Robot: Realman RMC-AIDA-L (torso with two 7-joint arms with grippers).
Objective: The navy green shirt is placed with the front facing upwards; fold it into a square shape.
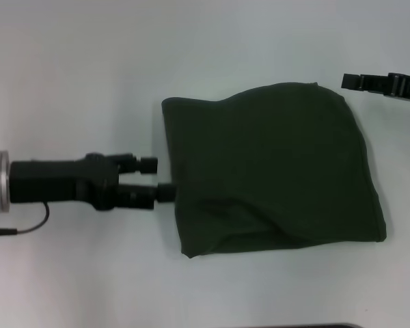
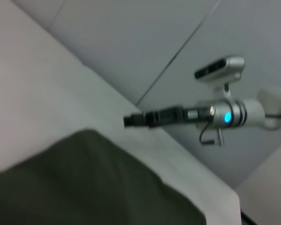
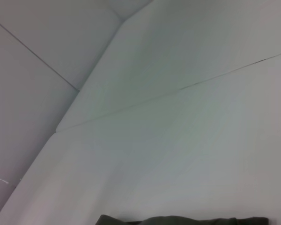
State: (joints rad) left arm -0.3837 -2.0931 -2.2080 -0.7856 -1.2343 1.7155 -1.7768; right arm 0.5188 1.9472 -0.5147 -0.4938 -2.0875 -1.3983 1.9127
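The navy green shirt (image 1: 273, 171) lies folded into a rough square on the white table, plain green side up; no lettering shows. My left gripper (image 1: 160, 179) is at the shirt's left edge, open, its lower finger (image 1: 166, 193) above the cloth and nothing held between the fingers. My right gripper (image 1: 350, 81) hovers off the shirt's far right corner, slightly open and holding nothing. The left wrist view shows the shirt (image 2: 84, 187) close up, with the right gripper (image 2: 128, 120) beyond it. In the right wrist view only a thin strip of the shirt (image 3: 178, 220) shows.
White table (image 1: 75, 75) surrounds the shirt on all sides. A thin black cable (image 1: 27, 227) trails from the left arm. A dark edge (image 1: 314, 326) shows at the table's near side.
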